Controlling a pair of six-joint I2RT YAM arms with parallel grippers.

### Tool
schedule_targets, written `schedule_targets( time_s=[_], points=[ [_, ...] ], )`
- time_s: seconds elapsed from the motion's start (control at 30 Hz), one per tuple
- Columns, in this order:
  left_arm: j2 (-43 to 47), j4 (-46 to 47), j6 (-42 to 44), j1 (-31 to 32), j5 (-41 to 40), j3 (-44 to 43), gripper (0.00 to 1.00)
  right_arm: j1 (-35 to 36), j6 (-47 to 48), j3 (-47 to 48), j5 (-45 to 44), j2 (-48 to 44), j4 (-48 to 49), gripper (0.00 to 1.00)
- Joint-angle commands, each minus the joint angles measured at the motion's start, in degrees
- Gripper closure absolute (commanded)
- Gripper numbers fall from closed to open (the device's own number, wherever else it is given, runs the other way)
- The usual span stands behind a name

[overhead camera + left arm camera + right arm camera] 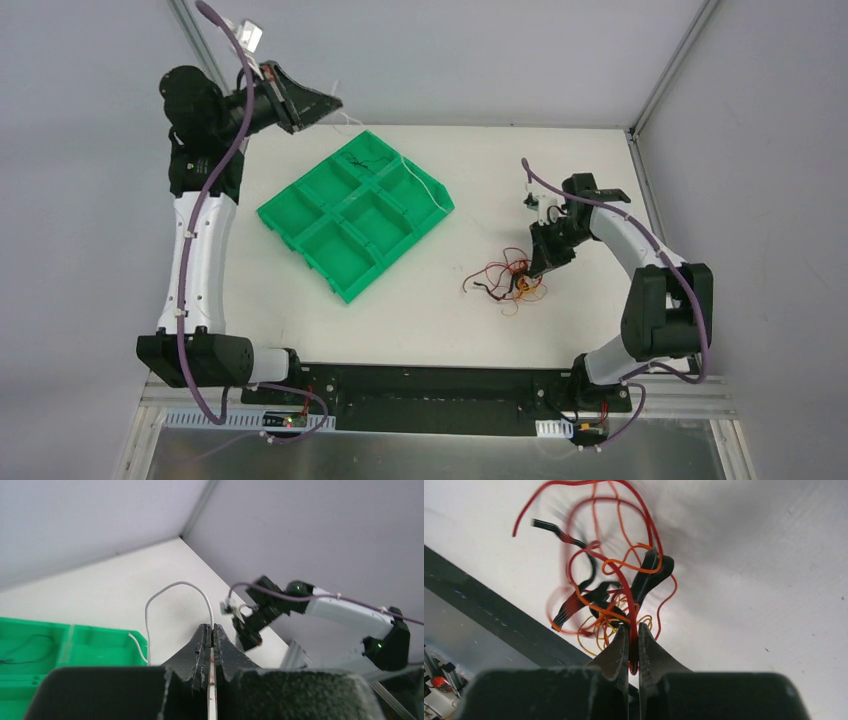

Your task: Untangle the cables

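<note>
Top external view: a white surface (pixel 450 330) carries a green tray (pixel 372 222) with six compartments, set at an angle left of centre. A thin black cable (pixel 362 160) lies in one of the tray's far compartments. The left gripper (pixel 333 101) is raised near the far left corner, just beyond the tray. To the right of the tray, apart from it, a small tangle of cables (pixel 505 283) in red, orange, yellow and black sits on the surface, and the right gripper (pixel 531 274) reaches down into its right side. Left wrist view: the left jaws are pressed together on a white cable (pixel 170 585), which runs between them, rises from the tips in a tall arch and drops toward the corner of the green tray. The right arm (pixel 345 612) shows in the background. Right wrist view: the right jaws are nearly closed, pinching red strands at the near edge of the tangle. Red and orange loops, fine yellow wire and black connector ends spread out beyond the tips over the white surface. Part of the tangle is blurred, and whether it is lifted clear of the surface cannot be told here.
</note>
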State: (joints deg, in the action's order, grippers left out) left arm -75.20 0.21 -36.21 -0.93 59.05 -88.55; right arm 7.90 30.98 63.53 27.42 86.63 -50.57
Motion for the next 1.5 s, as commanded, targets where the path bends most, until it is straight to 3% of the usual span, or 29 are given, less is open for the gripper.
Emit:
schedule_targets(
  time_s=[0.0,0.2,0.43,0.6,0.93,1.17,1.47],
  points=[
    [-1.9,4.7,-1.5,-4.0,-3.1,-8.7,1.0,-2.7,3.7,-1.5,-6.3,2.9,-2.2,1.0],
    [-6.2,2.4,0.0,-7.3,-6.9,-17.7,1.0,-4.1,3.9,-1.8,-6.3,5.2,-2.0,1.0],
    [-8.6,-7.2,12.4,-8.2,-15.5,-21.2,1.0,-4.3,2.9,0.2,-4.2,5.5,-3.3,1.0],
    [-10.0,-8.5,20.3,-8.2,-19.1,-18.7,1.0,-4.3,2.5,1.3,-3.0,4.9,-4.2,1.0],
    [-13.9,-6.7,22.2,-8.2,-16.2,-15.9,1.0,-4.3,1.4,3.1,-0.4,5.5,-5.6,1.0],
    [-13.1,-6.6,30.0,-8.3,-19.5,-8.1,1.0,-4.3,0.7,4.4,1.3,6.4,-6.5,1.0],
    [-14.1,-6.7,32.7,-8.4,-20.0,-0.2,1.0,-4.3,1.1,3.7,1.5,6.0,-6.7,1.0]
  ],
)
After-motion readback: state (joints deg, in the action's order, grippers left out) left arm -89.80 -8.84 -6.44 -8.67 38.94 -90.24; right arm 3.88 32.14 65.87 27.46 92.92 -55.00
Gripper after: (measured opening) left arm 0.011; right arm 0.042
